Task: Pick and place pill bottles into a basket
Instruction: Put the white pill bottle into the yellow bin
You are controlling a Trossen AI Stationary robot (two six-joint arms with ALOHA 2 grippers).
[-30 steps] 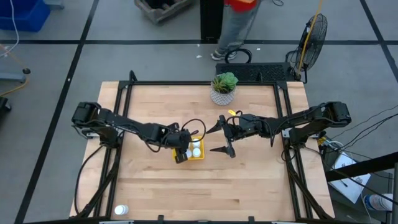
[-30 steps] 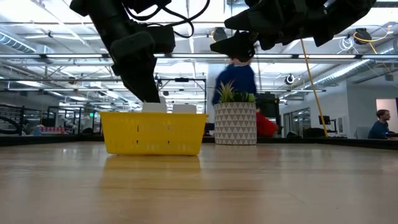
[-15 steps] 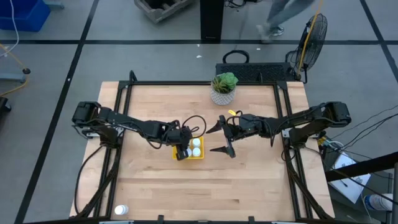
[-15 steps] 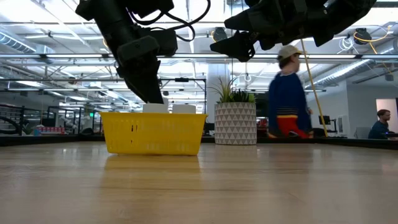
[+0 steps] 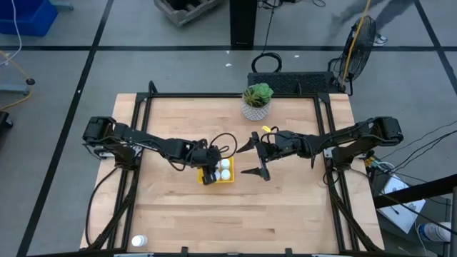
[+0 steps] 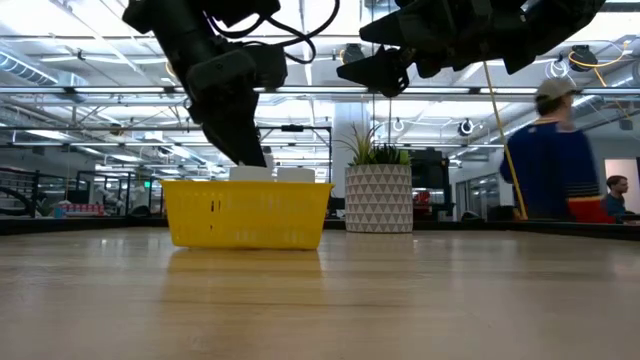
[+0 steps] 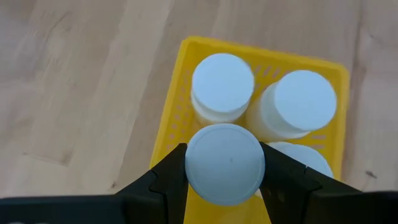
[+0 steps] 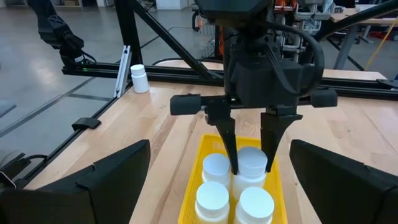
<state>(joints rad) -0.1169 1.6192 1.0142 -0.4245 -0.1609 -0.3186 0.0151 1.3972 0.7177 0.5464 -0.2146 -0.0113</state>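
The yellow basket (image 5: 231, 177) sits mid-table and holds several white pill bottles. My left gripper (image 5: 209, 173) reaches down into it, shut on one pill bottle (image 7: 225, 163). Three other pill bottles (image 7: 222, 84) (image 7: 300, 102) (image 7: 305, 163) stand upright on the basket floor beside it. Another pill bottle (image 5: 139, 241) stands on the table's near left corner. My right gripper (image 5: 252, 158) hovers open just right of the basket, above the table, with nothing between its fingers. My left gripper pinches the bottle's white cap (image 7: 194, 167) between its two fingers, one on each opposite side. The fingers (image 8: 231, 149) come steeply from above, slanting down. The bottle stays upright inside the basket; the basket wall hides whether its bottom rests on the floor.
A white patterned pot with a green plant (image 5: 256, 106) stands at the table's far edge, behind the basket. Bare wooden table (image 5: 214, 214) lies toward the near edge. A person (image 6: 555, 150) passes in the room beyond the table.
Both grippers have kept still, and the held bottle stays in the basket. A person in the room behind the table has walked across toward the right.
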